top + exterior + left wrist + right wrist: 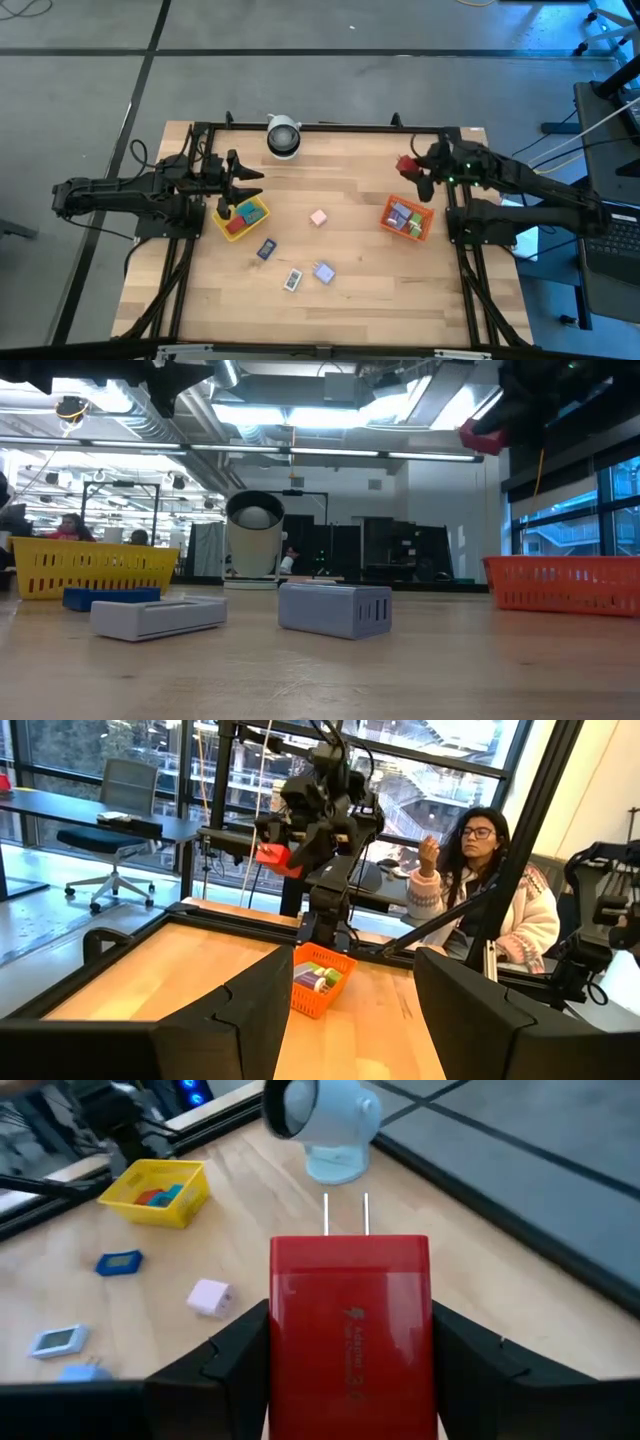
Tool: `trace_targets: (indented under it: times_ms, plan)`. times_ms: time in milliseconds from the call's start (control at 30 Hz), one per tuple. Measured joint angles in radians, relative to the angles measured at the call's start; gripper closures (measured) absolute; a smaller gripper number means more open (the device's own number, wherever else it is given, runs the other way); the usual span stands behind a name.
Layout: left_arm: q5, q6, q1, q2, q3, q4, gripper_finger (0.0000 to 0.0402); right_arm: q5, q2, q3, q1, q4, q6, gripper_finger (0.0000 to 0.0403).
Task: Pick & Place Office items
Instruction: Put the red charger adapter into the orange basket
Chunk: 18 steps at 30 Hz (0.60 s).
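Note:
My right gripper (350, 1345) is shut on a red plug block (350, 1320) with two metal prongs, high above the table just beyond the orange tray (407, 218). My left gripper (350, 1020) stands open and empty, raised beside the yellow tray (243, 216), which holds several pieces. Loose on the wooden table lie a pink piece (318, 217), a dark blue piece (266, 249), a white piece (292, 280) and a pale blue piece (323, 271). My right gripper pinches the red plug block by its two long side faces (278, 1330), one finger on each side. The fingers lie along the block and slant downward, with the prongs (345, 1215) pointing away from the wrist. The block is lifted clear of the table and the trays.
A round white-and-grey cylinder (283, 136) stands at the table's far edge, in the middle. The orange tray holds several pieces. A black frame runs round the table. A person (480, 870) sits beyond the table's right side.

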Motion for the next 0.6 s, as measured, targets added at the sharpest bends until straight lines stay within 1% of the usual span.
trace_targets:
  times_ms: [267, 433, 600]
  plan:
    - [0.000, 0.000, 0.000, 0.000, 0.000, 0.000, 0.0197, 0.003, -0.135, -0.152, 0.085, 0.026, 0.147, 0.0193]
    - [0.000, -0.007, 0.000, 0.000, 0.000, -0.001, 0.0197, -0.011, -0.169, -0.225, 0.170, 0.021, 0.246, 0.0193]
    - [0.000, -0.008, 0.000, 0.000, 0.000, -0.002, 0.0197, -0.029, -0.172, -0.291, 0.266, 0.008, 0.356, 0.0193]
